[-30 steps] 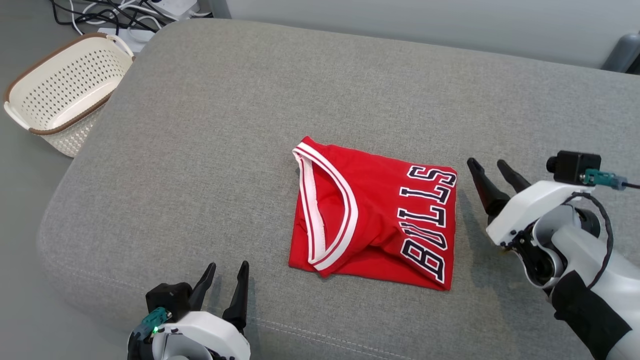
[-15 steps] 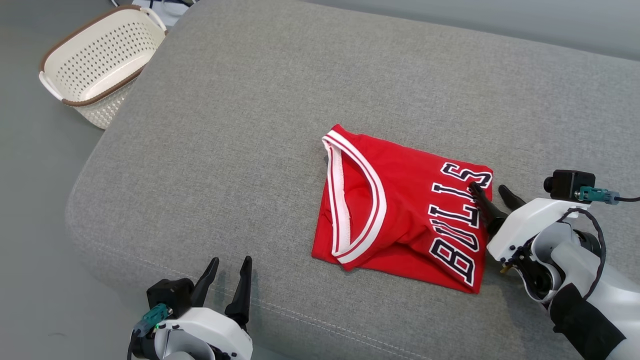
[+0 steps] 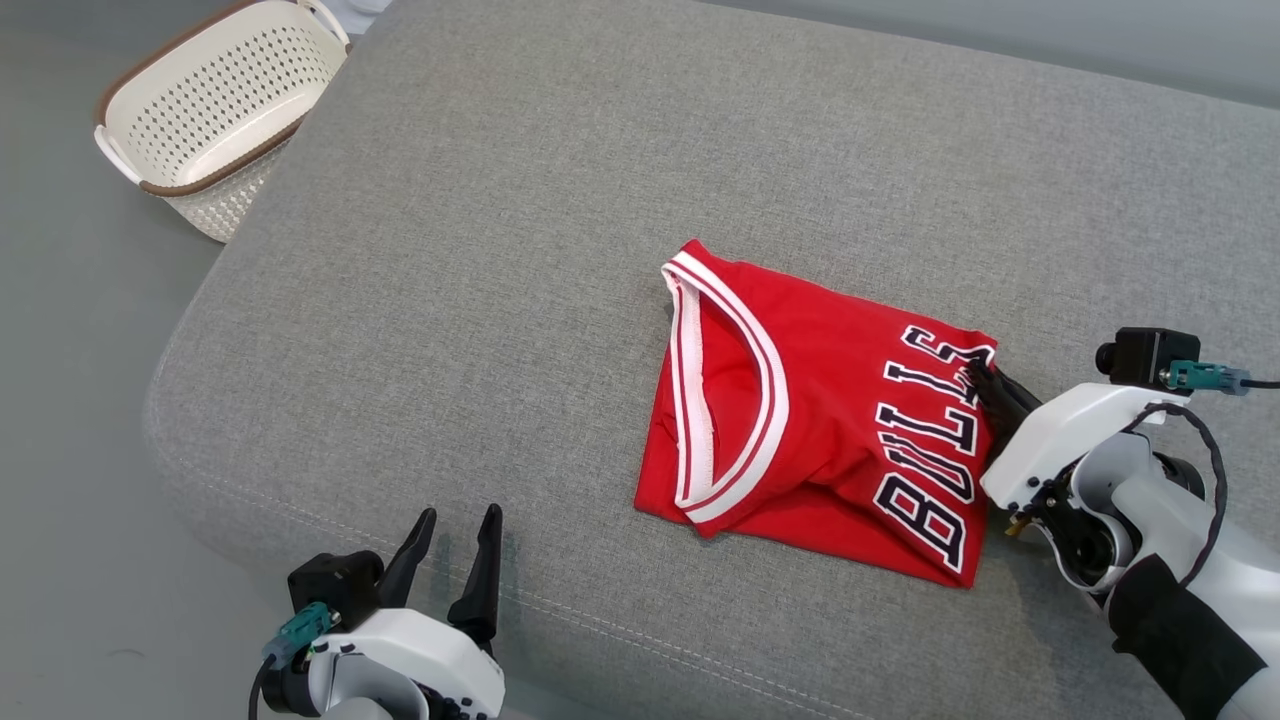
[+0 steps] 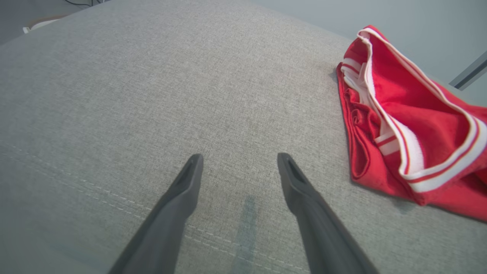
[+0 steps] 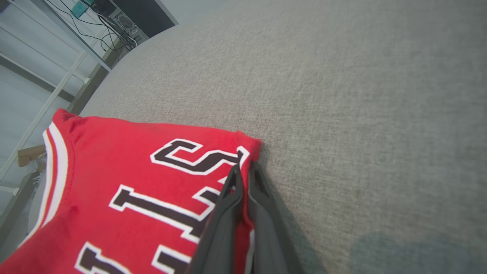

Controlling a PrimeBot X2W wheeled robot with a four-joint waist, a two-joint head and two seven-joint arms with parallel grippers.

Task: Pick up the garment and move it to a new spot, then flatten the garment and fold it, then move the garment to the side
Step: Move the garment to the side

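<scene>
The garment [image 3: 830, 420] is a red jersey with white trim and black BULLS lettering, folded into a rough square on the grey cushion [image 3: 520, 200]. My right gripper [image 3: 985, 385] is shut on the garment's right edge near its far corner; in the right wrist view the two dark fingers pinch the red cloth [image 5: 114, 182] just beside the letter S, with the gripper [image 5: 243, 171] tips touching. My left gripper [image 3: 458, 525] stands open over the cushion's front edge, well left of the garment. The left wrist view shows that gripper [image 4: 237, 163] empty, with the garment's [image 4: 411, 114] white-trimmed opening to the right.
A cream perforated basket [image 3: 205, 110] with a brown rim sits on the floor beyond the cushion's far left corner. The cushion's front seam [image 3: 620, 630] runs close to my left gripper. Shelving and cables [image 5: 76, 34] show past the cushion in the right wrist view.
My right gripper moved left onto the garment's right edge and shut on it. The head camera shifted, so the whole scene slid right. The left gripper stayed open.
</scene>
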